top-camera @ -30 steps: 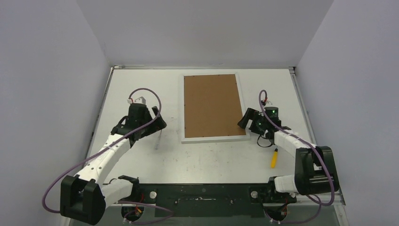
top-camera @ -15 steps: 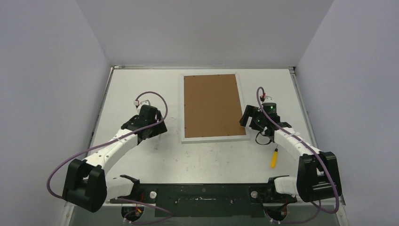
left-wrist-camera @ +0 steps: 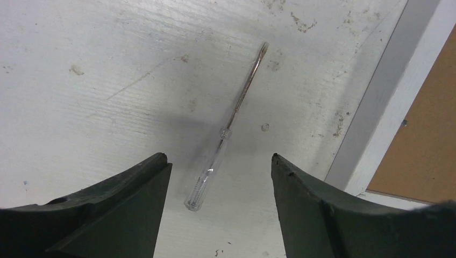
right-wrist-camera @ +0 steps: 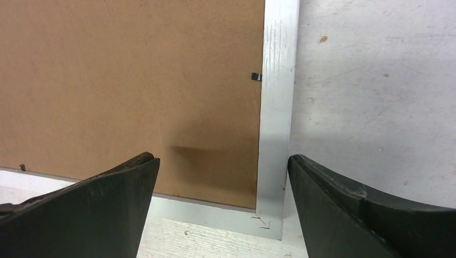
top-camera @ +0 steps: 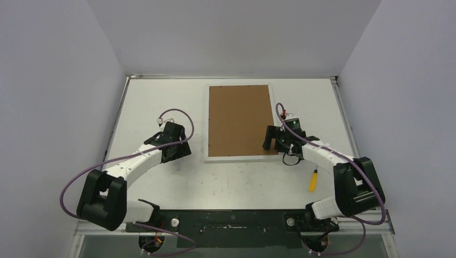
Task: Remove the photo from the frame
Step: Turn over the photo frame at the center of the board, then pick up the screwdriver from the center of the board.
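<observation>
- From above: the frame (top-camera: 239,119) lies face down, brown back up, so the photo stays hidden beneath; left gripper (top-camera: 180,148) waits at its 8 o'clock, right gripper (top-camera: 270,138) at its 5 o'clock corner
- Left wrist: jaws apart and empty, straddling a clear screwdriver (left-wrist-camera: 228,129), probably the prying tool
- Right wrist: jaws wide and empty above that corner, a black clip (right-wrist-camera: 256,77) at 12 o'clock

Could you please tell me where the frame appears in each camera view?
Top external: the frame lies back-up at the picture's centre.
Left wrist: its white border runs diagonally down the right side.
Right wrist: its corner sits low, just right of centre.
Shared landmark: the brown backing board.
</observation>
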Robot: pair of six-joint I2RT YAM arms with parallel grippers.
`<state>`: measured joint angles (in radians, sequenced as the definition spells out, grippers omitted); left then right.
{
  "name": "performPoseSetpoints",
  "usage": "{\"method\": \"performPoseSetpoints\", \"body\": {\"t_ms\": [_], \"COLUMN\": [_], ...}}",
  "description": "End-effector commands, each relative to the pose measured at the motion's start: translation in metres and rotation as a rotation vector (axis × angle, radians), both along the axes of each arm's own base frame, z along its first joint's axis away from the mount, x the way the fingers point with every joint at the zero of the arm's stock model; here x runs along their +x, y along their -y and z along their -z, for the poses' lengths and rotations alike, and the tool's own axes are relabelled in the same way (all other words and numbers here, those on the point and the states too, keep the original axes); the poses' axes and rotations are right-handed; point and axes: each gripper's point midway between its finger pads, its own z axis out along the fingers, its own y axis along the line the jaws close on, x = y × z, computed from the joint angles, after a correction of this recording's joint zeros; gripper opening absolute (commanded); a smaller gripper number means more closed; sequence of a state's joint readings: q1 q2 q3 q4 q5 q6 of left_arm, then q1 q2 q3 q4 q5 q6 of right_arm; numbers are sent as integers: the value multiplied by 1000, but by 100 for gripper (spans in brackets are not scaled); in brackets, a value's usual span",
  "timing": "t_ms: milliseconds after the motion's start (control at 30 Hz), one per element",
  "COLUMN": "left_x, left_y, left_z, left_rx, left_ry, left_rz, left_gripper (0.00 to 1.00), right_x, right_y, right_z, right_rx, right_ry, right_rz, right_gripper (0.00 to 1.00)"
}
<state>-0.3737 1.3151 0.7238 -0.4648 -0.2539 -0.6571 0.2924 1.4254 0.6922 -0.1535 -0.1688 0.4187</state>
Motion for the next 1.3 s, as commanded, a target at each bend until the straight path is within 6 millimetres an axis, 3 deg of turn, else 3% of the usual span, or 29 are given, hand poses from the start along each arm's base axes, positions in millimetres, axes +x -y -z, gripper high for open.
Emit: {"method": "performPoseSetpoints", "body": {"t_ms": [0,200,300,500,600,700,833,933,1133,1267], "left_x": [9,6,2,-7,-10,-9,-4,1,1,-2], "left_y": [8,3,3,5,7,9,24,40,101,125], "left_z": [3,11,16,31,35,31,5,-28,-105,-153], "left_rx": [-12,46,88,121,111,87,-23,-152,-669,-991], "left_ry": [10,-49,-83,-170,-188,-170,-86,16,236,343], "left_rz": [21,35,46,56,53,42,40,29,8,-66], "left_gripper": [65,53,53,39,25,3,0,0,0,0], "right_x": [18,17,16,11,8,3,-8,-20,-43,-57], "right_y": [-15,0,4,5,2,-6,-26,-51,-106,-138], "right_z": [-30,-45,-56,-70,-78,-90,-110,-127,-153,-170], "right_rx": [48,22,30,59,76,110,206,288,378,416], "right_ry": [93,152,190,229,239,255,277,305,435,539], "right_rz": [-11,61,80,85,67,24,-74,-164,-272,-307], "right_gripper": [94,93,93,93,93,93,92,89,88,86]}}
